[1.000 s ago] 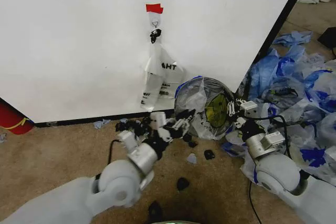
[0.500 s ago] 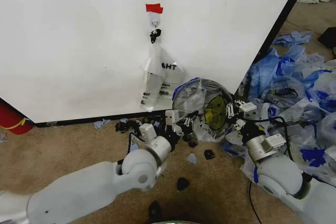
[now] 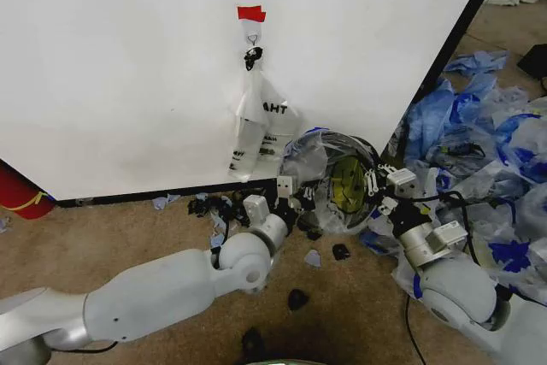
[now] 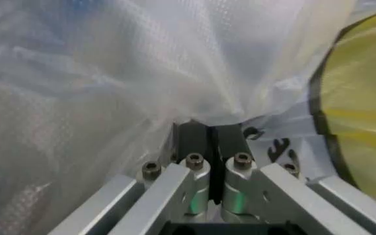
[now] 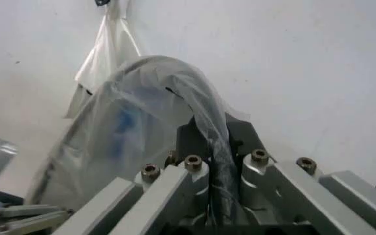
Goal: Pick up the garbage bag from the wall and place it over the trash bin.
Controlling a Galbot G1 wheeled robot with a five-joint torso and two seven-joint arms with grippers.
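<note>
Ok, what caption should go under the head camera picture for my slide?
Both pincers, left and right, grip the garbage bag at the trash bin beside the wall.

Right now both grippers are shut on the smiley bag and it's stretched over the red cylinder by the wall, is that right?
Not the red cylinder. Both the left gripper and the right gripper are shut on the garbage bag, but the head view shows it stretched over the black trash bin by the wall. The red cylinder stands apart, far to the left.
</note>
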